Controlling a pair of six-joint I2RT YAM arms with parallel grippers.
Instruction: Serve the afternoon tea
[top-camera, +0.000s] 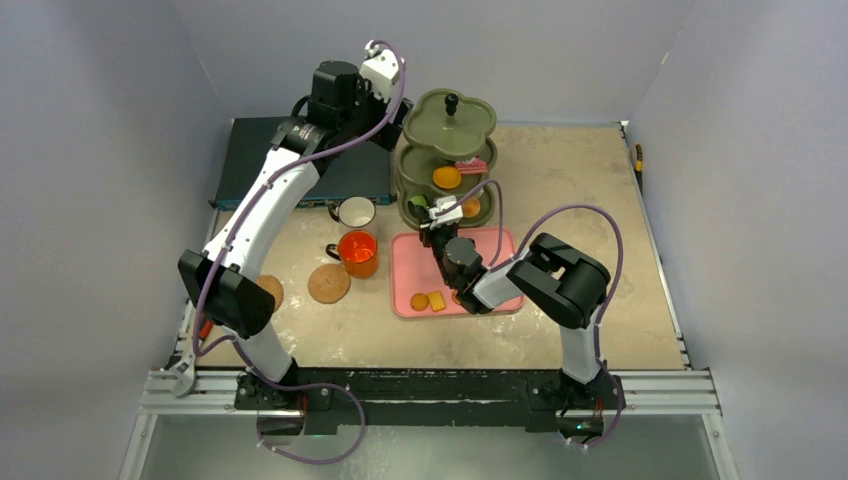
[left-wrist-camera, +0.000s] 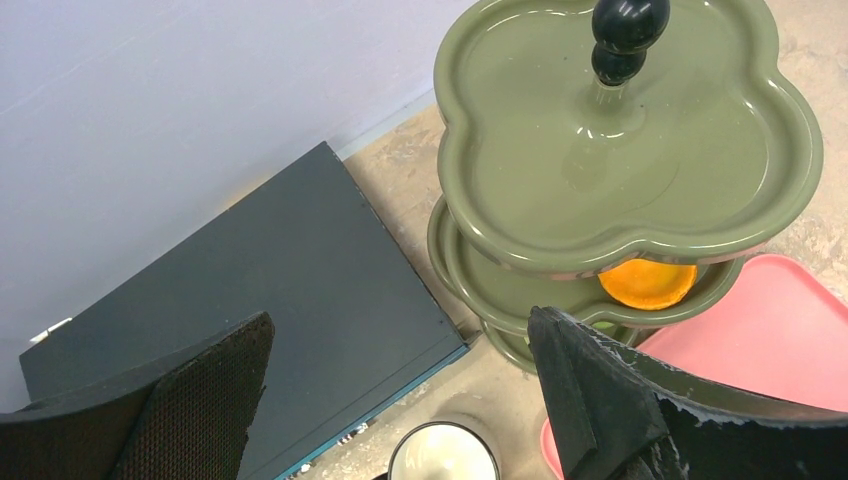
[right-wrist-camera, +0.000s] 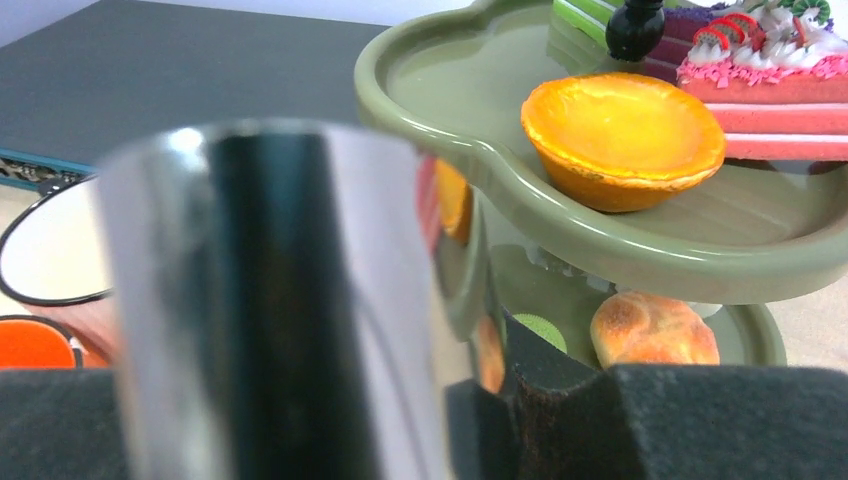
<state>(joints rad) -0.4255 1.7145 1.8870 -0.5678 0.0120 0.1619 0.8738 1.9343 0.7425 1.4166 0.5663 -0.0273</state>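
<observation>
The olive-green three-tier stand (top-camera: 447, 150) stands at the back centre. Its middle tier holds an orange tart (right-wrist-camera: 622, 137) and a pink cake (right-wrist-camera: 770, 100). Its bottom tier holds a green biscuit (right-wrist-camera: 541, 329) and a bread roll (right-wrist-camera: 652, 330). My right gripper (top-camera: 432, 222) is at the bottom tier's rim, its fingers shut on a shiny metal object. My left gripper (left-wrist-camera: 400, 330) is open and empty, high beside the stand's left side. The white mug (top-camera: 352, 212) and orange mug (top-camera: 358, 252) stand on the table. Two cork coasters (top-camera: 328, 283) (top-camera: 268, 290) lie bare.
A pink tray (top-camera: 500, 250) in front of the stand holds two orange biscuits (top-camera: 428, 301). A flat dark-blue box (top-camera: 290, 165) lies at the back left. A blurred shiny metal cylinder (right-wrist-camera: 270, 300) blocks the left of the right wrist view.
</observation>
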